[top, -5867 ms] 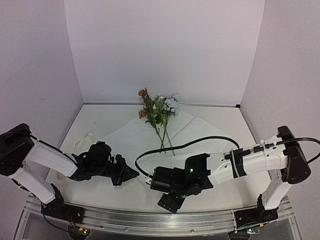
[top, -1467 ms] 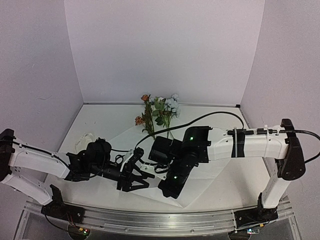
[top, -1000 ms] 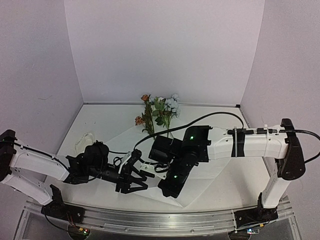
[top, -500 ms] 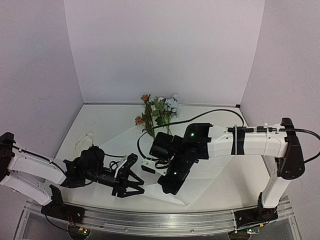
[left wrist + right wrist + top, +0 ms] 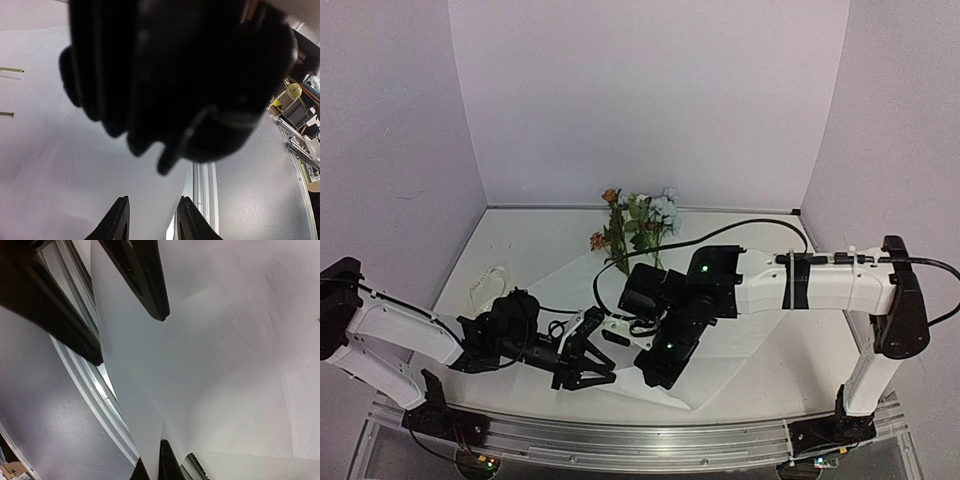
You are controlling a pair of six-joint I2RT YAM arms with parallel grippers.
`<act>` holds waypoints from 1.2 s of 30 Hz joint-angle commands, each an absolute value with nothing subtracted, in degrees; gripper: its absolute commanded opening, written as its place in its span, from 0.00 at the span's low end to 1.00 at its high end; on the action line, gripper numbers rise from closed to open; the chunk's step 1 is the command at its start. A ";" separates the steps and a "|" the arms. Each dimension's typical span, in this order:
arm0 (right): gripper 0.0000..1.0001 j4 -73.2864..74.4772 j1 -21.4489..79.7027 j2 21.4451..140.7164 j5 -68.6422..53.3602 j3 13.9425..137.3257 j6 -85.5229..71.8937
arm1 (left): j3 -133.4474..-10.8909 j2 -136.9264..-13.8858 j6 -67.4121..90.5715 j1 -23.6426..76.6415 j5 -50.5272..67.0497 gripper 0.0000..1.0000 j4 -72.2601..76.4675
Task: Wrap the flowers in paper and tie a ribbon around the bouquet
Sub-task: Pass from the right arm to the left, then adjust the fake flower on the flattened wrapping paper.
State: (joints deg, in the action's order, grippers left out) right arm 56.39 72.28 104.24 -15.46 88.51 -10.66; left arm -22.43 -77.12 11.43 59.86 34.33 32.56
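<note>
Left gripper (image 5: pixel 153 202) brought back to 6 o'clock edge of large thin white paper sheet (image 5: pixel 720 352). Jaws narrowed but still parted, sheet edge seemingly between them, nothing clamped. Right gripper (image 5: pixel 161 457) closed on raised paper fold. Orange-and-pale-blue flowers on green stems (image 5: pixel 638 225) lying at sheet's 12 o'clock end, unwrapped. Two-handed fold-over judged imminent.

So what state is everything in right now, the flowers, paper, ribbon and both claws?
paper: unrolled sheet, near part pinched up.
flowers: lying unwrapped on the paper's far part.
ribbon: lying loose at the left, untied.
left gripper: open, at the paper's edge.
right gripper: shut on the paper.
</note>
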 commanded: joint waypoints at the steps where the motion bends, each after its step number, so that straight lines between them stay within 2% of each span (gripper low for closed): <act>1: 0.03 56.03 71.97 104.94 -13.86 90.14 -11.83 | -24.67 -78.33 10.79 60.10 34.89 0.23 34.76; 3: 0.07 55.99 71.59 104.60 -13.74 90.07 -12.56 | -24.58 -78.47 11.17 60.11 34.96 0.12 34.43; 6: 0.25 55.97 70.76 103.84 -13.79 90.28 -13.79 | -23.94 -78.27 11.86 60.12 34.87 0.04 34.60; 10: 0.60 55.59 69.18 101.60 -13.42 90.44 -16.48 | -22.61 -77.46 12.64 60.12 34.13 0.02 35.32; 11: 0.65 55.49 68.21 100.90 -13.22 90.65 -17.61 | -22.44 -77.40 12.72 60.12 33.99 0.02 35.32; 14: 0.79 54.92 64.55 100.39 -11.19 91.64 -21.81 | -22.26 -77.59 12.85 60.08 33.77 0.02 34.76; 17: 0.88 53.55 59.32 101.20 -9.44 92.67 -26.20 | -22.08 -77.91 13.06 60.20 33.49 0.01 34.75; 21: 0.90 50.31 52.06 105.09 -9.57 94.04 -31.86 | -22.17 -77.89 12.65 60.44 32.68 0.02 34.39; 24: 0.84 50.26 47.70 110.16 -9.55 98.29 -33.08 | -22.85 -77.91 11.37 60.75 32.06 0.02 32.62; 32: 0.55 50.02 39.10 126.34 -13.32 111.88 -32.09 | -23.78 -76.66 8.41 61.47 29.57 0.03 29.25; 36: 0.51 49.35 37.50 130.72 -15.36 114.37 -31.48 | -24.01 -76.06 7.60 61.69 28.78 0.04 28.64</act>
